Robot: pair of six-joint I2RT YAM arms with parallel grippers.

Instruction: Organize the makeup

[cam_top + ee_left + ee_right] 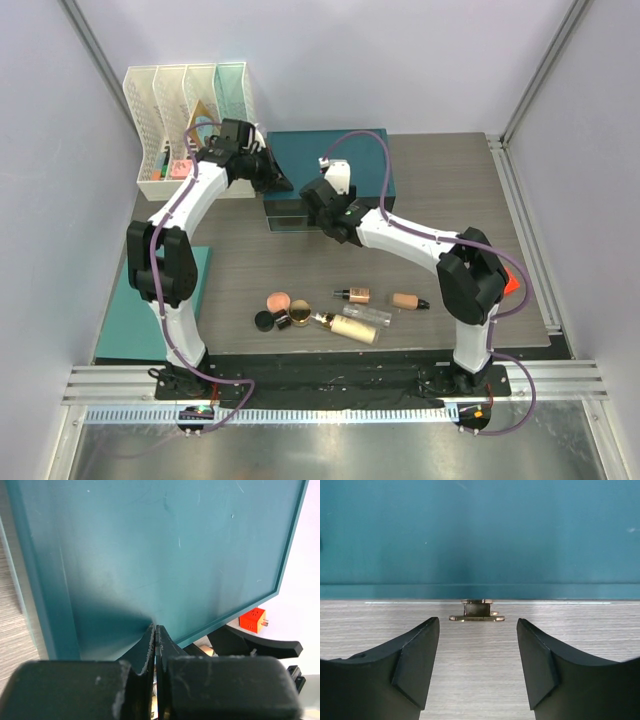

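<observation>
The makeup lies loose near the table's front: a pink blush compact (279,300), a black jar (264,320), a gold-rimmed compact (300,312) and beige bottles (352,295) (405,301) (355,328). A teal box (335,165) stands behind them. My left gripper (277,181) (156,630) is shut with nothing in it, its tips at the box's top surface (150,555) near the left edge. My right gripper (318,217) (478,630) is open in front of the box, facing a small brass clasp (477,611) that is centred ahead of its fingers.
White file racks (185,105) stand at the back left with colourful items in them. A flat teal panel (135,305) lies at the left table edge. A red cube (510,283) (252,619) sits at the right, partly behind my right arm.
</observation>
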